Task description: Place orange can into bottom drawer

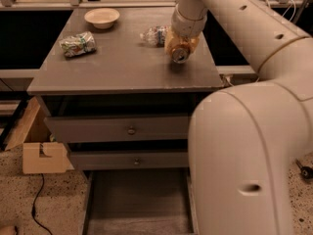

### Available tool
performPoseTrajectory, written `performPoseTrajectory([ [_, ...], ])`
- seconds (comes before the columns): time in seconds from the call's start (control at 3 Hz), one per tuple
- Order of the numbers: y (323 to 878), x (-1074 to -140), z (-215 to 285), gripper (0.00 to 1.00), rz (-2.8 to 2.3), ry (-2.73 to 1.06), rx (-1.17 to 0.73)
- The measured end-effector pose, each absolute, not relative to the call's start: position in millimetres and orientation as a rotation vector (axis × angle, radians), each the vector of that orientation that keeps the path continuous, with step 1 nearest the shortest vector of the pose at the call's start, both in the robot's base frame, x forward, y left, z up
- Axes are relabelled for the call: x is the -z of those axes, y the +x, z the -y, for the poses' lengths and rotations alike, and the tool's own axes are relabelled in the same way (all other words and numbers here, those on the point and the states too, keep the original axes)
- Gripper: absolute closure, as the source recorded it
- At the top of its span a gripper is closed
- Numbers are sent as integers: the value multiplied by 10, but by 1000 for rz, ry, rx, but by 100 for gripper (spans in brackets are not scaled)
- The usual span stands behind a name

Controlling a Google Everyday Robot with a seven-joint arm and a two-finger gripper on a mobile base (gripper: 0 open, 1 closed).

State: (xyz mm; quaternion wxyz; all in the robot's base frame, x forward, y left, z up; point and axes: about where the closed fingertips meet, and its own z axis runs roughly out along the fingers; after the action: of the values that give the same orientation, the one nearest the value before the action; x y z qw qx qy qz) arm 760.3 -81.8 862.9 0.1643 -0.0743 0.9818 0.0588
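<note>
Holding orange can (179,54) tilted, silver top toward camera | gripper (180,47) over bench (122,60) beside clear bottle (154,35), fingers (169,43) clamped on can | bottom drawer (139,202) open below

Bowl (101,17), foil snack bag (77,44), plastic bottle (154,35), cardboard box (44,156) on floor (54,204)

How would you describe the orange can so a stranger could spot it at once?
Find the grey cabinet and look at the right part of its top, under the white arm. There the pincer grips the orange can, silver top facing the camera. Unlike the clear bottle beside it, it is shiny orange-gold metal.
</note>
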Motion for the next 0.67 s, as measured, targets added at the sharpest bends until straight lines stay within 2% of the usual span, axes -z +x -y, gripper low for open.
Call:
performPoseTrajectory([
  [0.33, 7322, -9182, 1083, 100, -2578, -400, -165],
  [0.67, 6857, -9410, 1107, 100, -2398, -585, -232],
])
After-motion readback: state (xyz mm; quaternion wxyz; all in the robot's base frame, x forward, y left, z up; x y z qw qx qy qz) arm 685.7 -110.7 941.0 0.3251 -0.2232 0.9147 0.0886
